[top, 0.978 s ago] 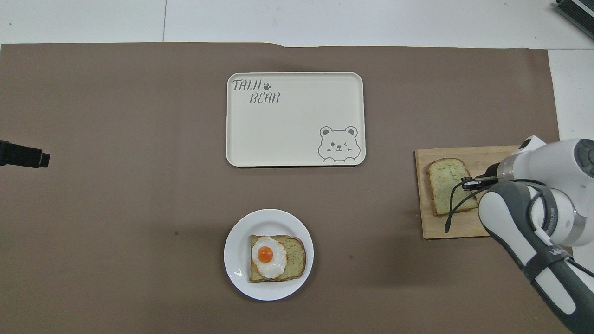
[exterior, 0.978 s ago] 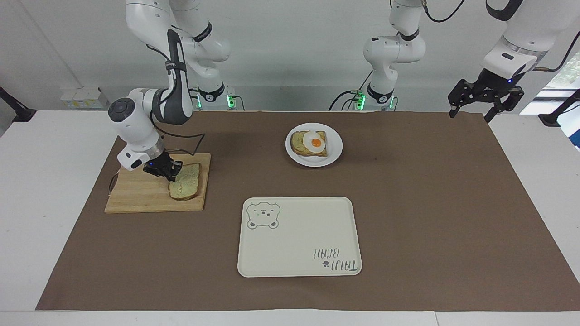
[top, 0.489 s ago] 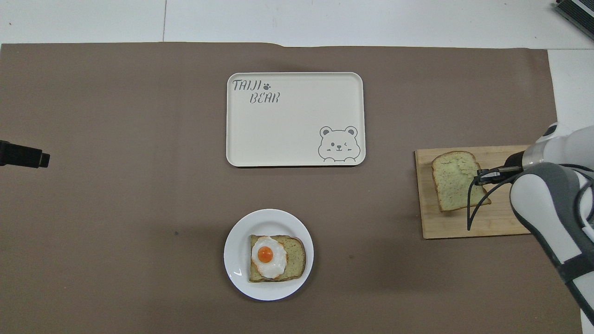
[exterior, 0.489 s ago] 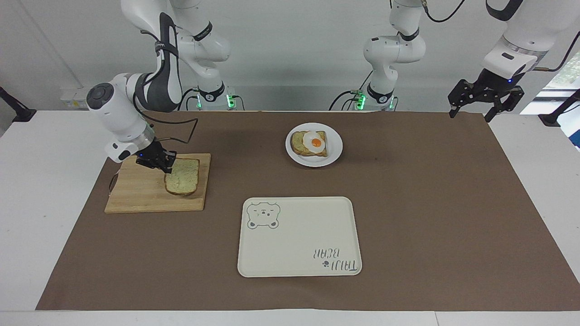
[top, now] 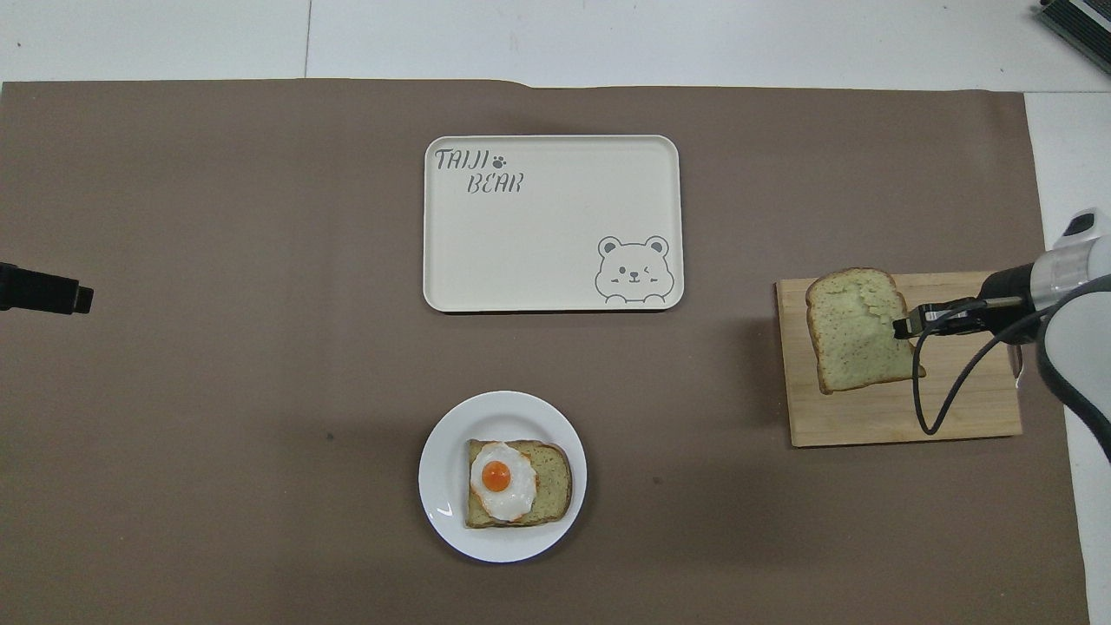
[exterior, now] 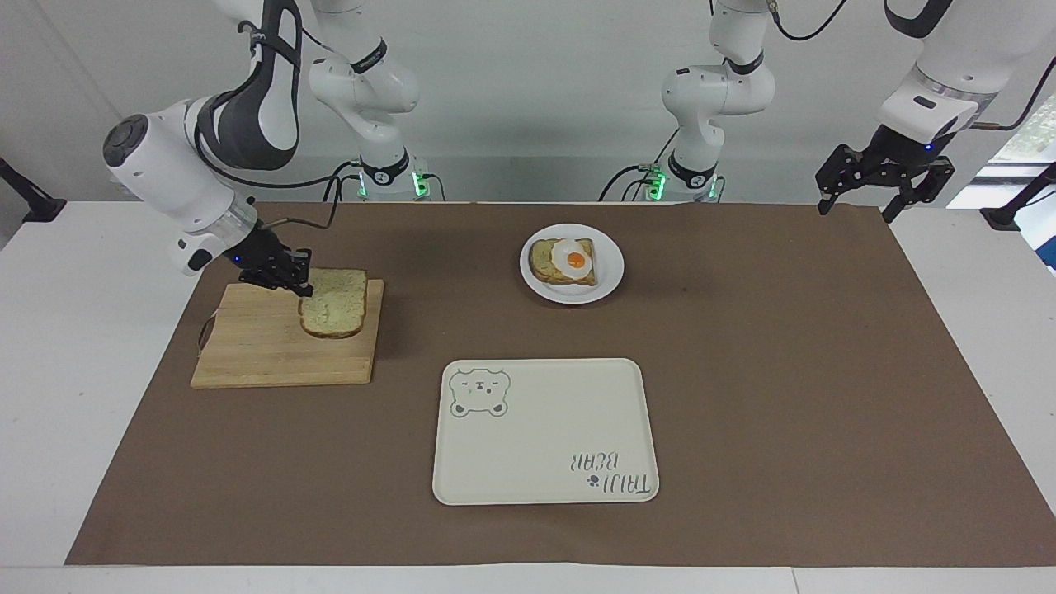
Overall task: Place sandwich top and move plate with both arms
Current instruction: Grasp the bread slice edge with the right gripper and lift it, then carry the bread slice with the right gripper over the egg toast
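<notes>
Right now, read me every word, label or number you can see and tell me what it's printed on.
"TAIJI BEAR", with a small paw print after TAIJI: on the cream tray, in the corner diagonally across from its bear drawing.
Small round marks on the arms' joints: too small to read.
No other text is visible.

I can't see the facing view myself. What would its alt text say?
The right hand holds a bread slice by one edge, lifted just over a wooden board. An egg-topped slice sits on a white plate, a bear tray lies farther from the robots, and the left hand waits raised over the table's edge.
</notes>
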